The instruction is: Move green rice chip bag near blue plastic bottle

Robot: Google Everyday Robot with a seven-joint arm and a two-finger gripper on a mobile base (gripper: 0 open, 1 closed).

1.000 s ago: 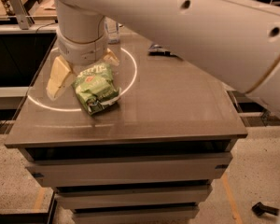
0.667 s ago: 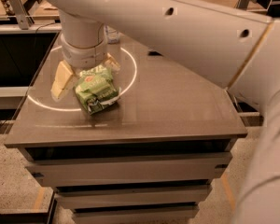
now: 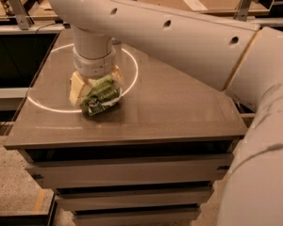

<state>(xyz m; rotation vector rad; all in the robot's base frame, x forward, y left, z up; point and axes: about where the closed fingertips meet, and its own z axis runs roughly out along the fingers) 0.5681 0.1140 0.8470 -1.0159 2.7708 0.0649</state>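
The green rice chip bag (image 3: 100, 98) lies on the brown tabletop (image 3: 179, 107), left of centre and near the front edge. My gripper (image 3: 98, 84) comes straight down on it from above. Its cream fingers (image 3: 77, 89) stand on the bag's left and right sides and press against it. The bag rests on the table. My wide white arm crosses the upper and right parts of the view and hides the table's far side. The blue plastic bottle is not in view.
A thin white ring (image 3: 45, 106) is marked on the tabletop around the bag. The table's front edge (image 3: 127, 142) is close to the bag, with drawers below. Desks with papers (image 3: 195, 4) stand behind.
The left finger, spread wide of the bag before, has moved in against it. The bag has stayed at about the same spot.
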